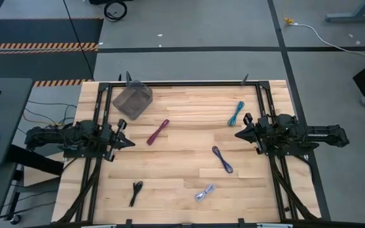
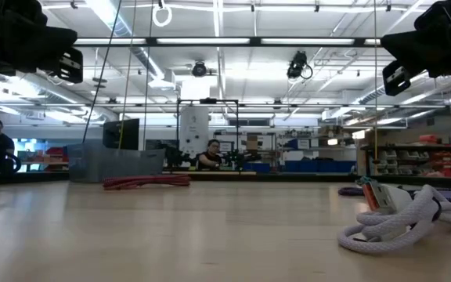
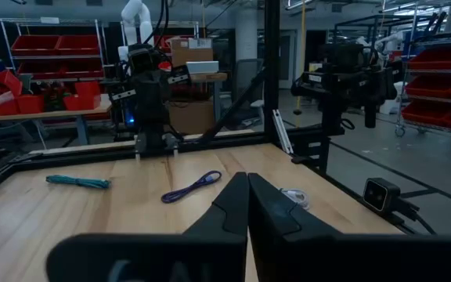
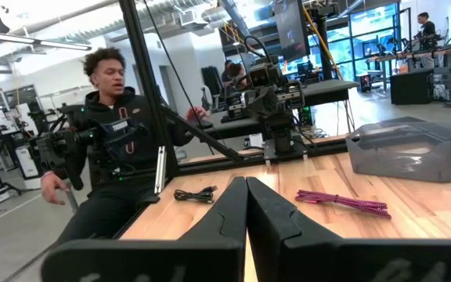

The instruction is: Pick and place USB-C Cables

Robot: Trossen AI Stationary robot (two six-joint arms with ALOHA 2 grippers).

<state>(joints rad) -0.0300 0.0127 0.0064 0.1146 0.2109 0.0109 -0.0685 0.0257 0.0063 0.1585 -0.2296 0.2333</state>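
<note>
The high view looks straight down from well above, taking in the whole wooden table point(image 1: 182, 152) and both arms. The low view sits at tabletop height on the near edge, facing level across the boards into the room, with the white-silver cable point(image 2: 402, 223) very close to the lens. The left wrist view looks rightward across the table from behind its own left gripper point(image 3: 247, 192), reaching the opposite arm. The right wrist view faces leftward past the right gripper point(image 4: 246, 196). The magenta cable point(image 4: 341, 201) and grey bin point(image 4: 405, 149) appear in the right wrist, high and low views.
</note>
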